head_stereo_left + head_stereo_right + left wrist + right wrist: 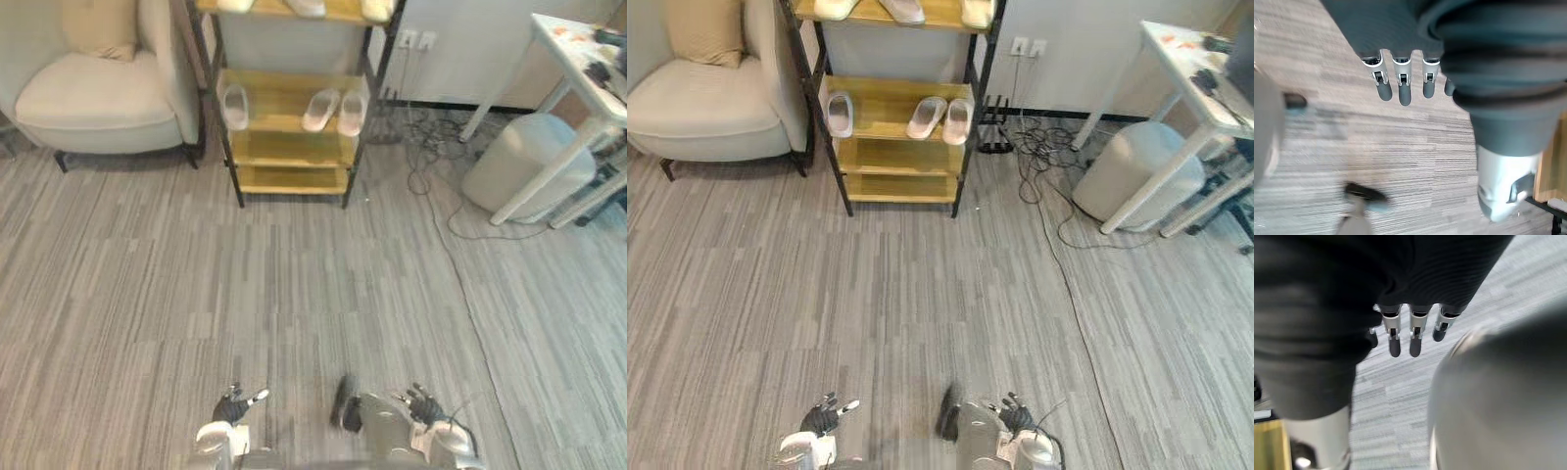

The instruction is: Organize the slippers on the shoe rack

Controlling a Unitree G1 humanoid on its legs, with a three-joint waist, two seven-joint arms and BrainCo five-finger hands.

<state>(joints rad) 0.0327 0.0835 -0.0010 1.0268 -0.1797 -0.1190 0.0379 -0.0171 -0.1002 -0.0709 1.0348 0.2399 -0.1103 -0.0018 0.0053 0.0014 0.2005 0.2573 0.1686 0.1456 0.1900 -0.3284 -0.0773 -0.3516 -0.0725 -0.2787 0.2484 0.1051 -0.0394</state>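
— Two hands, and both idle?
— Yes. The left hand (pixel 233 405) and the right hand (pixel 422 401) hang low over the floor (pixel 294 294). Their fingers are straight and slightly spread, and they hold nothing.
— Where are the slippers?
— All on the shoe rack (pixel 294 147), well apart from both hands. The middle shelf (pixel 279 93) holds a single slipper (pixel 235 106) at its left end and a pair (pixel 323 108) side by side toward the right, with a wide gap between. The top shelf (pixel 269 8) carries three more (pixel 307 6), partly cut off. The two lower shelves look bare.
— What could go wrong from here?
— The approach, I'd judge. Cables (pixel 426 147) sprawl on the floor just beside the rack's right leg, so a step too far right could snag them. The shelves also sit close under one another, so a spread hand reaching in could clip the frame or sweep a slipper off the front edge. The armchair (pixel 88 93) crowds the left side.
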